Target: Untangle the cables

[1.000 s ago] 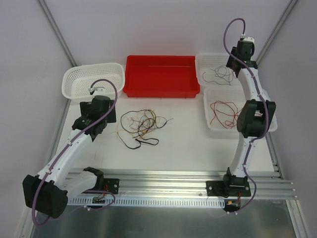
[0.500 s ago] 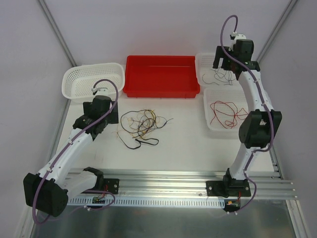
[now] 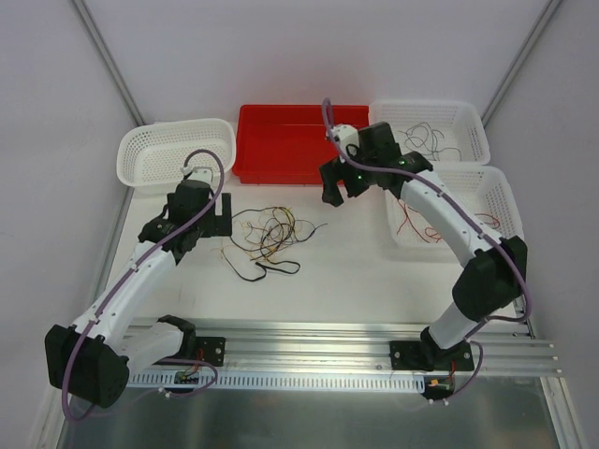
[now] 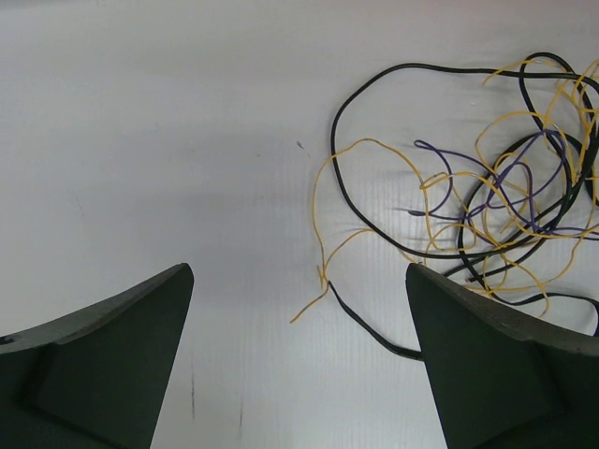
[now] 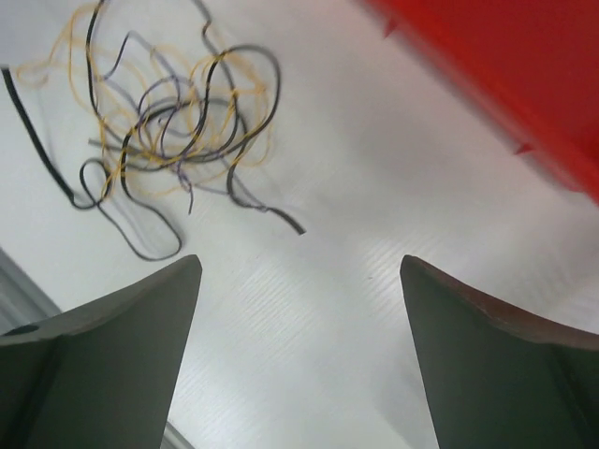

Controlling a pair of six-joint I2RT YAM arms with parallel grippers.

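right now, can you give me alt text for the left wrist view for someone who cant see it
A loose tangle of yellow, black and purple cables lies on the right side of a white table. The left gripper is open and holds nothing, its dark fingers filling the bottom corners.

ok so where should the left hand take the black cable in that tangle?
Likely its loose tail, which runs out of the knot toward that hand. It lies flat and alone on the table. Drop the open left hand down to the right and toward the front, astride it.
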